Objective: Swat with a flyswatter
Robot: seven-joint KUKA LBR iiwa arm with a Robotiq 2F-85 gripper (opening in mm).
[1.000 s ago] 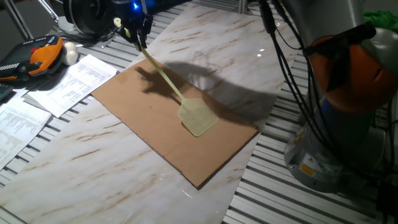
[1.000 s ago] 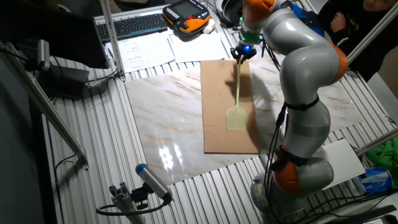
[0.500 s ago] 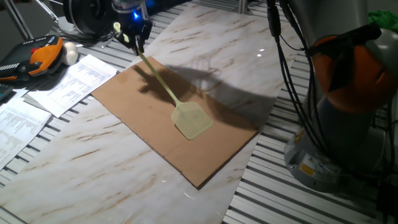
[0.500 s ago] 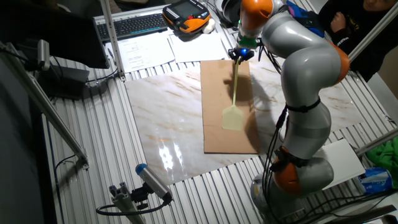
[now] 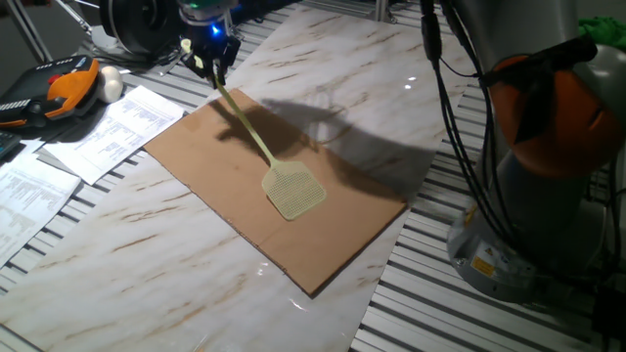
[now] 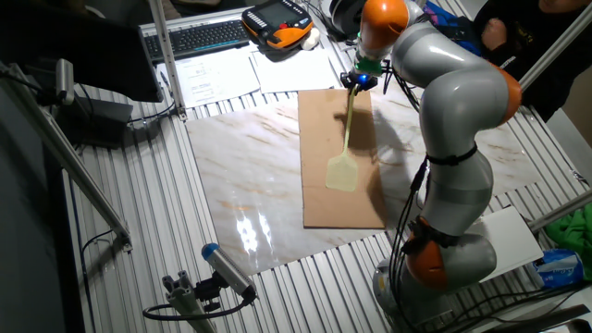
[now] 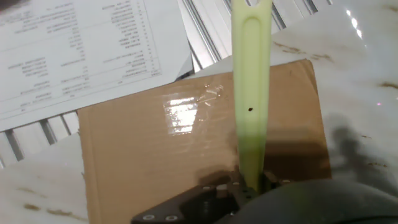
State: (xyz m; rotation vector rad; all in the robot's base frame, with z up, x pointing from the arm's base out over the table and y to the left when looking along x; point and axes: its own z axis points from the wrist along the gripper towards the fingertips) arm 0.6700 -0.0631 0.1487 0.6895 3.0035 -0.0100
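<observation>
With the jaws of the gripper (image 5: 214,61) clamped on the handle end, the flyswatter (image 5: 266,151) has shifted its mesh head along the cardboard sheet (image 5: 201,166) on the bench, indicating a swat stroke is under way.

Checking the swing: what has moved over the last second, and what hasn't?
The flyswatter head slid left along the cardboard, toward its near-left edge, as the gripper swung the handle. The gripper stays shut on the handle end; cardboard and papers stayed put.
</observation>
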